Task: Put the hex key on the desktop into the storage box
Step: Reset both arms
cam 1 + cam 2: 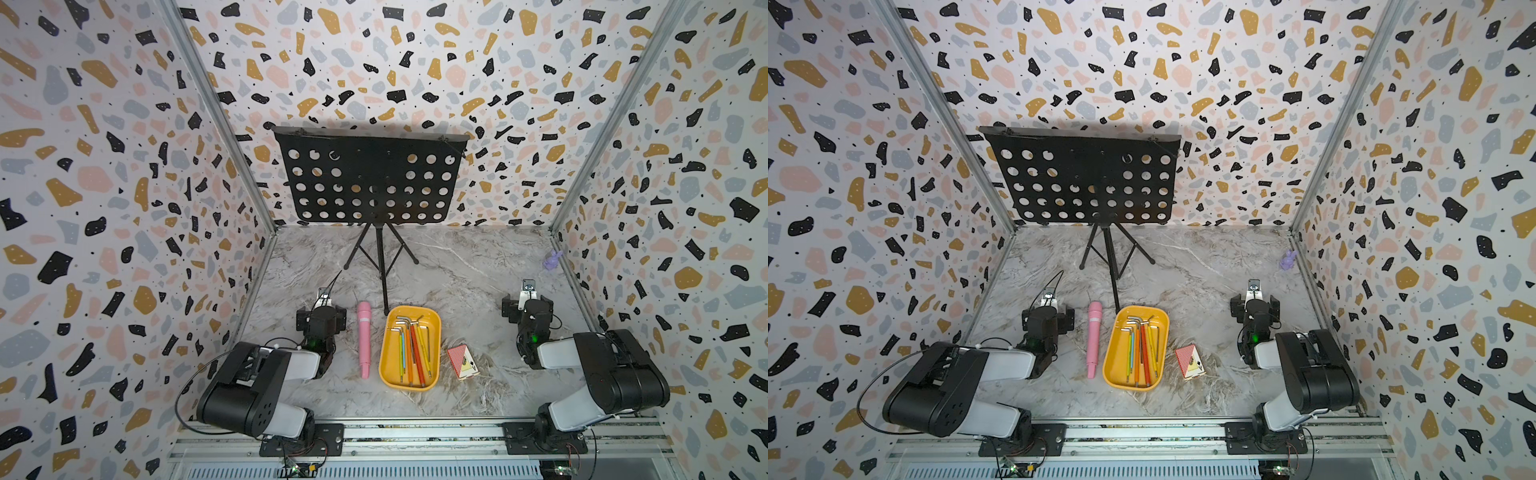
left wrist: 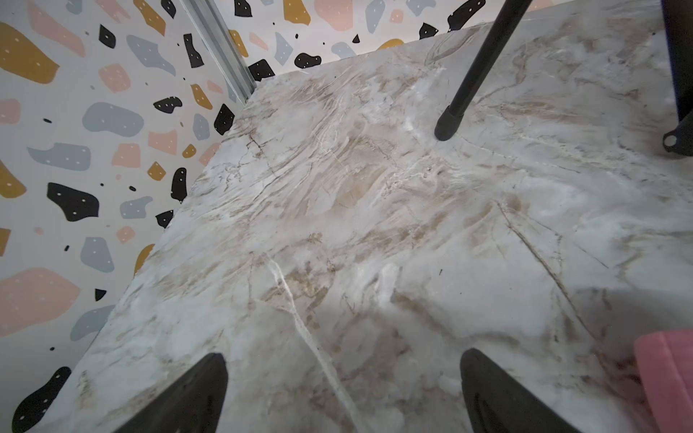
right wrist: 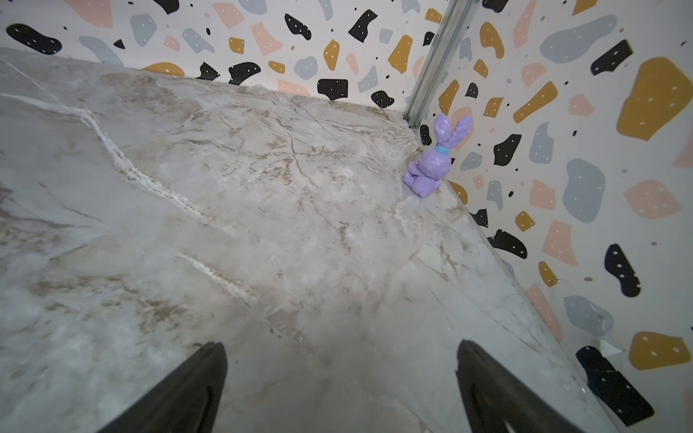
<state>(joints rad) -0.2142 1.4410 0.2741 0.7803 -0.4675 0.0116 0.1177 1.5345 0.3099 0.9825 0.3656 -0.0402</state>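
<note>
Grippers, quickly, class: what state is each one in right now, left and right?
Left gripper: open, jaws wide apart, holding nothing.
Right gripper: open, jaws wide apart, holding nothing.

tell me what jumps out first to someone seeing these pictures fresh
The black perforated music stand dominates the back of the desktop. Front centre, the yellow storage box holds coloured hex keys, flanked by a pink toy microphone and a red card box. A purple bunny sits in the far right corner.
</note>
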